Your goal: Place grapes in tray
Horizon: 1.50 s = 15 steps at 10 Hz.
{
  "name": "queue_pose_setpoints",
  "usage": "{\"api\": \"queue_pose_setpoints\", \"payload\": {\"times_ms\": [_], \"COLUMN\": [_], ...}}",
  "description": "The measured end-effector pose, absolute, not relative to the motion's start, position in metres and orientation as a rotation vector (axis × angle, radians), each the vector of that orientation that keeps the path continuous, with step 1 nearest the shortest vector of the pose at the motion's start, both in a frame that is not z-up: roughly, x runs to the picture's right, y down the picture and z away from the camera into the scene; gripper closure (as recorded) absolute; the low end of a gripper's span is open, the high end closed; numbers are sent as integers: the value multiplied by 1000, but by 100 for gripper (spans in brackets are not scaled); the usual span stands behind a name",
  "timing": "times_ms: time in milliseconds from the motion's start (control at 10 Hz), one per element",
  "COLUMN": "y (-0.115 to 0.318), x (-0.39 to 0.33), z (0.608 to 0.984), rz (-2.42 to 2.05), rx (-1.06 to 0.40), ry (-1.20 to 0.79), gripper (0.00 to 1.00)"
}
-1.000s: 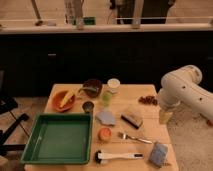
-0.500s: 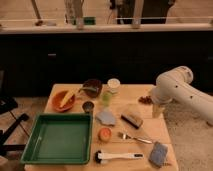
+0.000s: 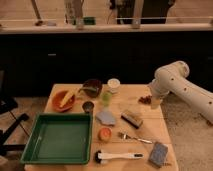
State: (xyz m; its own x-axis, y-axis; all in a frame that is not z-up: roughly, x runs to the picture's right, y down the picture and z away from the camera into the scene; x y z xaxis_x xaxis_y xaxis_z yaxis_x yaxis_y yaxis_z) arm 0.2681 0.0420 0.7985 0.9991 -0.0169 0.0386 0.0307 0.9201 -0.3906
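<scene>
The grapes [image 3: 144, 100] are a small dark reddish cluster lying on the wooden table near its right edge. My gripper [image 3: 155, 103] hangs at the end of the white arm just right of the cluster, well above the table edge and partly covering it. It stands open and holds nothing. The green tray [image 3: 60, 116] sits at the front left of the table with nothing in it.
On the table are an orange bowl [image 3: 64, 100], a dark bowl [image 3: 92, 88], a white cup [image 3: 114, 85], a green cup [image 3: 106, 96], a small can [image 3: 88, 106], an orange-red fruit [image 3: 104, 134], a fork [image 3: 134, 138], a white-handled brush [image 3: 117, 156] and a blue sponge [image 3: 159, 153].
The arm has swung left from beyond the table's right edge, bringing the gripper in beside the grapes. Nothing on the table has moved.
</scene>
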Motion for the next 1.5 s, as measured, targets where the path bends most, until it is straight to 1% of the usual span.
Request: {"api": "queue_pose_setpoints", "payload": {"times_ms": [200,900,1200,1500], "y": [37,35,29,30], "x": [273,274,285,313], "z": [810,812,835,865], "rz": [-27,-35,-82,-106], "rx": [-408,-391,-346,-362], "ry": [-35,-45,-64,-55], "gripper": [20,20,20,20]}}
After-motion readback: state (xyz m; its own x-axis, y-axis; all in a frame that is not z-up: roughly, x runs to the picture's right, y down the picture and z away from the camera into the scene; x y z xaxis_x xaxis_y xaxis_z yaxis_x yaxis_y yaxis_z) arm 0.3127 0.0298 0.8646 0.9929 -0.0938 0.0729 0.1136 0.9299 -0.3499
